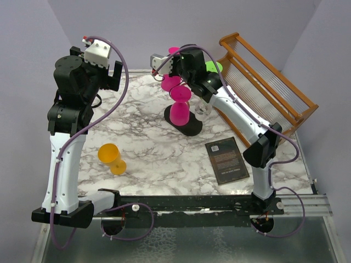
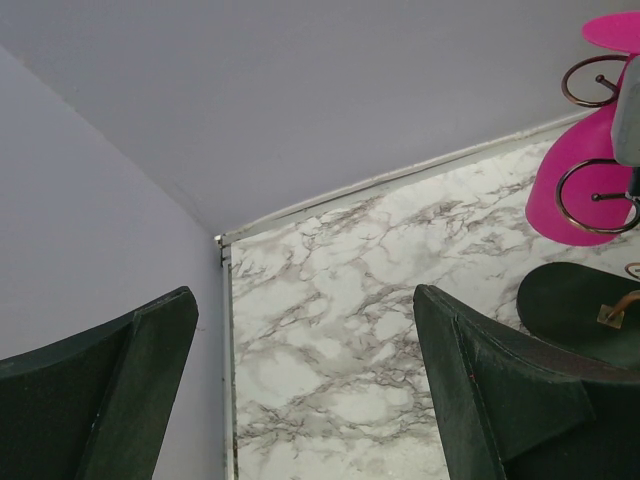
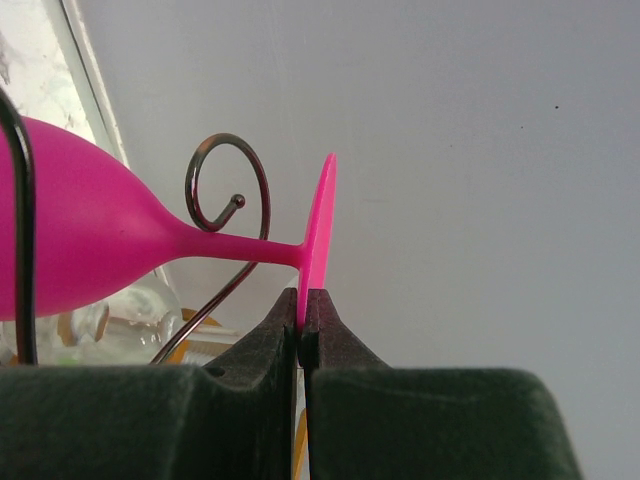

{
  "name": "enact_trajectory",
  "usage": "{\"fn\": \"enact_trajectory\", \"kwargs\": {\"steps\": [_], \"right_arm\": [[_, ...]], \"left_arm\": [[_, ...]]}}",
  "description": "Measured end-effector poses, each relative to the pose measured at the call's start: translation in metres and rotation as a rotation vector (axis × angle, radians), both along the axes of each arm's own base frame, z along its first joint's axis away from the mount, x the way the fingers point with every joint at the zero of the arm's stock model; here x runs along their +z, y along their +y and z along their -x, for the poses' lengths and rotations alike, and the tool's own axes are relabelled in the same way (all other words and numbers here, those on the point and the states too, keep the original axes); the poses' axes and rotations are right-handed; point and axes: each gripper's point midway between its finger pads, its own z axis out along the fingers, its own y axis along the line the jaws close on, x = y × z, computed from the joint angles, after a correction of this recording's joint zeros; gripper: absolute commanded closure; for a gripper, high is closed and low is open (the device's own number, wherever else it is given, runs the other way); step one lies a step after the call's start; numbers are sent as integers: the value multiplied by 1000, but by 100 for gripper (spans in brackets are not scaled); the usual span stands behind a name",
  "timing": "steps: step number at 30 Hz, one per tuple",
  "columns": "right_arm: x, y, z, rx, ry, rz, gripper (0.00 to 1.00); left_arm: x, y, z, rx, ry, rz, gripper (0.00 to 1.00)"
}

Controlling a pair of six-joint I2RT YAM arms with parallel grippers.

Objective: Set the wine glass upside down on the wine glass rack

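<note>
The fingers [image 3: 268,348] pinch the wine glass [image 3: 90,240] foot.

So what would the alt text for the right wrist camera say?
The right gripper pinches the foot's edge of a pink wine glass, held upside down, its stem beside a curled arm of the wine glass rack. A grey wall is behind.

Marbled white-grey table [image 1: 148,148]. Directly on it: orange glass [image 1: 111,158] stands upright, near left; wine glass rack [image 1: 190,128] stands on its black oval base, centre; dark booklet [image 1: 226,159] flat, near right; wooden dish rack [image 1: 269,82], far right.
</note>
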Motion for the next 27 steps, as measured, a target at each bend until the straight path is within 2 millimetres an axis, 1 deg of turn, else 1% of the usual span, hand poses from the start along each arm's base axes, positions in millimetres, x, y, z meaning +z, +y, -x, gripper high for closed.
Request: {"fn": "enact_trajectory", "kwargs": {"steps": [4, 9, 13, 18, 27], "right_arm": [[-3, 4, -9, -17, -11, 5, 99], [-6, 6, -13, -20, -15, 15, 99], [-3, 6, -14, -19, -26, 15, 99], [5, 12, -20, -18, -60, -4, 99], [-6, 19, -28, -13, -64, 11, 99]], "left_arm": [[0, 0, 0, -1, 0, -1, 8], [0, 0, 0, -3, 0, -2, 8], [0, 0, 0, -3, 0, -2, 8], [0, 0, 0, -3, 0, -2, 8], [0, 0, 0, -4, 0, -7, 8]]}}
